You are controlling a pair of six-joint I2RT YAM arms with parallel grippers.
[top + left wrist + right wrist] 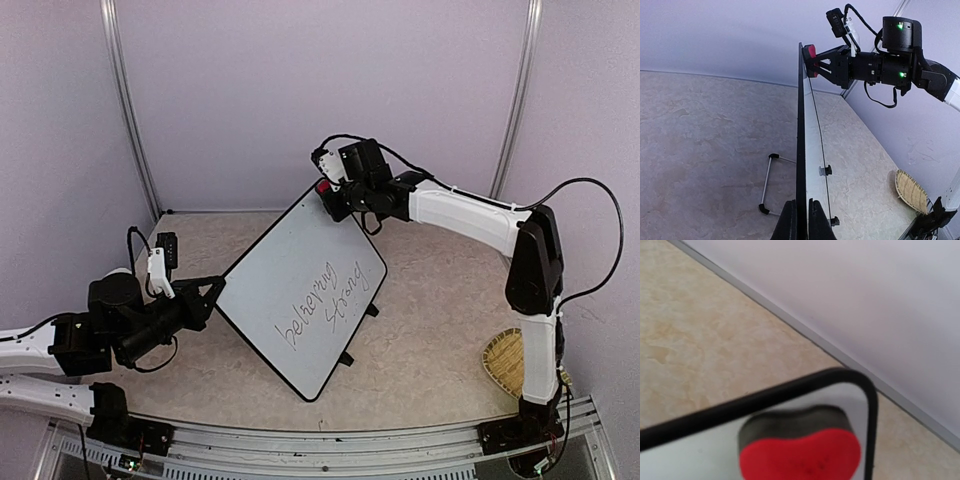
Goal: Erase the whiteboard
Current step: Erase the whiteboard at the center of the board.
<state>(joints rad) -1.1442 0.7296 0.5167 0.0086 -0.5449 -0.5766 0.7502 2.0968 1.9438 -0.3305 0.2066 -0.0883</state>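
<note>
The whiteboard stands tilted on the table, with black handwriting across its lower half. My left gripper is shut on the board's left edge. In the left wrist view the whiteboard shows edge-on, its frame pinched in my left gripper. My right gripper is at the board's top corner, shut on a red heart-shaped eraser. The eraser presses its dark felt side against the white surface just inside the rounded corner of the whiteboard. My right fingers are hidden in the right wrist view.
A woven yellow basket lies at the right, near my right arm's base. The board's wire stand props it from behind, and two small black feet stick out on its lower edge. Pale walls enclose the table.
</note>
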